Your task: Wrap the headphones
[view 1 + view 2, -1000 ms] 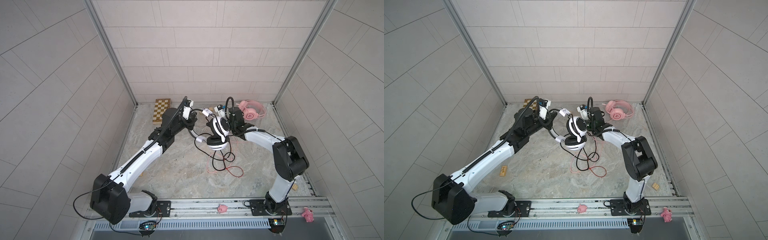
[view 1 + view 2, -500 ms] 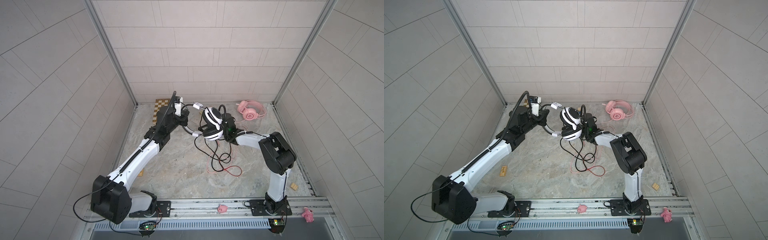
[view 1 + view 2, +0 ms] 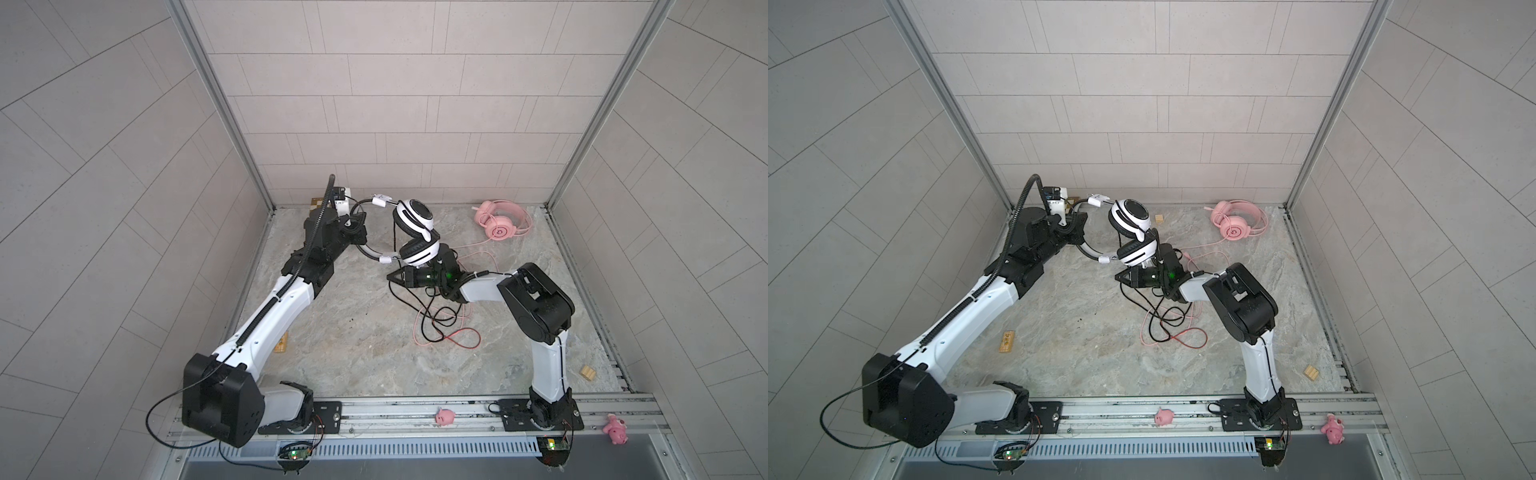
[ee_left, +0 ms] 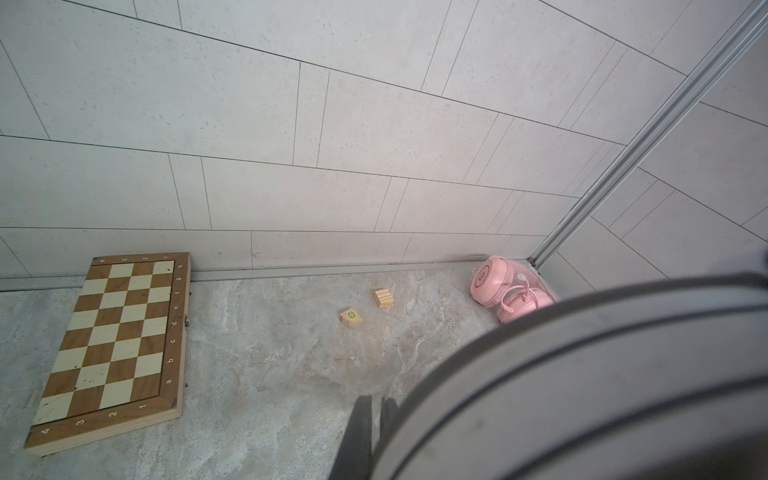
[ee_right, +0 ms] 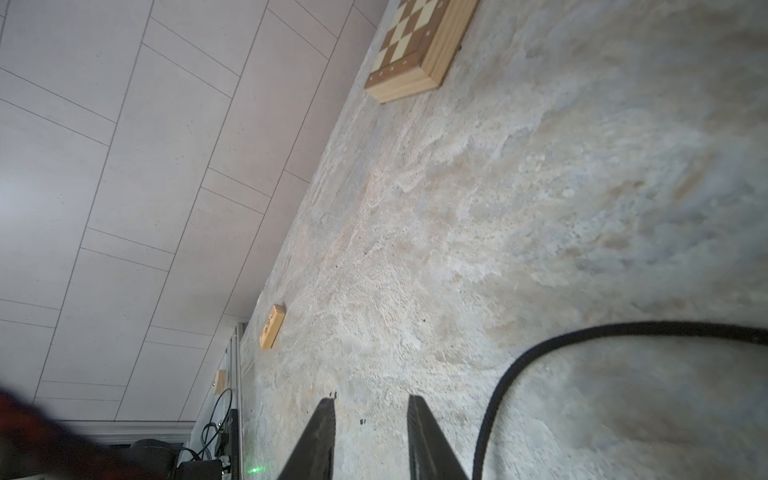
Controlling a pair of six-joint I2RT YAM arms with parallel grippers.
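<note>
Since a second ago the right gripper (image 3: 391, 276) has dropped from beside the earcups to below them and its jaws have parted. The left arm has carried the white headset (image 3: 413, 216) back toward the rear wall.

Right gripper (image 5: 372, 415) is now pointing toward the left side. Its jaws are standing a little apart with only bare tabletop showing between them, and the black cord (image 5: 540, 345) is curving past just beside one finger.

Left gripper (image 3: 360, 237) is pinching the white headset's headband (image 4: 582, 374) and holding the whole thing clear of the table. The lower earcup is hanging just above the right arm's wrist.

Counting:
- **Headsets:** two. The white one (image 3: 1129, 216) is hanging in the air at mid-back. The pink headset (image 3: 500, 220) is lying flat near the far right corner.
- **Cords:** black, red (image 3: 465, 338) and pink (image 3: 1144, 328) strands are lying in one loose tangle under the right arm.
- **Chessboard:** one, folded (image 4: 116, 345), lying against the back wall on the left.
- **Wooden blocks:** two small ones (image 4: 351, 318) (image 4: 383, 298) are sitting near the back wall. Two more (image 3: 282, 343) (image 3: 588, 372) are sitting toward the front.
- **Pink pig toys:** two (image 3: 444, 417) (image 3: 617, 430), sitting on the front rail.

The tabletop (image 3: 353, 357) is showing a marbled grey-beige stone pattern. Pale tiled walls are closing it in on three sides, with aluminium posts in the back corners.
</note>
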